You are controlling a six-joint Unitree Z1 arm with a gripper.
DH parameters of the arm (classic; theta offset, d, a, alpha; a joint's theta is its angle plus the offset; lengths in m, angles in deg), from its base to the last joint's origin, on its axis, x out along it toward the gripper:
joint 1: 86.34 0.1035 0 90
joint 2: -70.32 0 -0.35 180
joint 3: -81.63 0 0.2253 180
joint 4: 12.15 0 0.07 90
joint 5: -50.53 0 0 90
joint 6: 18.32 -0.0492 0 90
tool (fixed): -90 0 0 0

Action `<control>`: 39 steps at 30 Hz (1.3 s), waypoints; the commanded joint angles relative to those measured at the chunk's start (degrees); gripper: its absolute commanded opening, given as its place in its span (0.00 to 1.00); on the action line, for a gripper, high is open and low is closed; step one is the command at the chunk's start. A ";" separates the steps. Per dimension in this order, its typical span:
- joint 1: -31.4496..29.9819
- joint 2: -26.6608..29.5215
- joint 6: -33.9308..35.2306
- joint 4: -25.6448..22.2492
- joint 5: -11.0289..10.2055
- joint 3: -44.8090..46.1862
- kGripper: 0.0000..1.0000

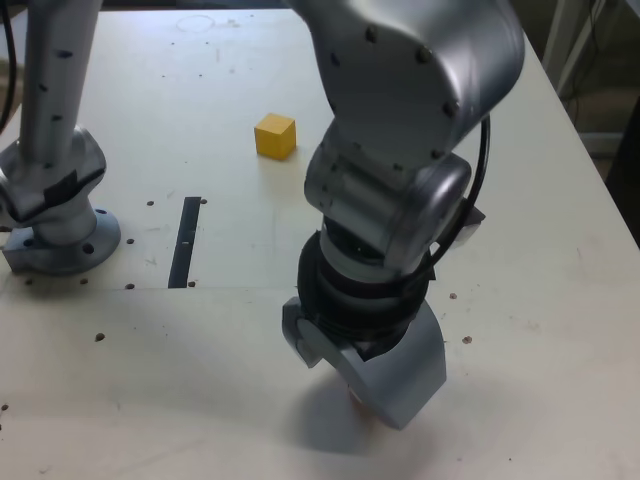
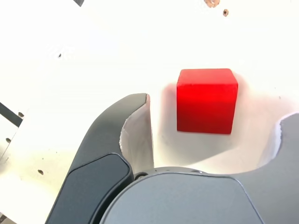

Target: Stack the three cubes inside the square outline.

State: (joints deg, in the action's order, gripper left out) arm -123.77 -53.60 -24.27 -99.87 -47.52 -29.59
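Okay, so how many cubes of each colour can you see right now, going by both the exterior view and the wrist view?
Red cube: 1
Yellow cube: 1
Total cubes in sight: 2
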 commanded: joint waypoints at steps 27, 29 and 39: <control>1.65 -1.14 -0.38 7.51 2.12 1.78 0.15; 1.65 -1.00 -0.31 7.37 2.15 1.77 0.12; 4.14 2.42 6.31 0.73 1.25 0.81 0.07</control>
State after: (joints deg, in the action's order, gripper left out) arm -120.71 -52.47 -18.74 -97.88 -45.99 -28.12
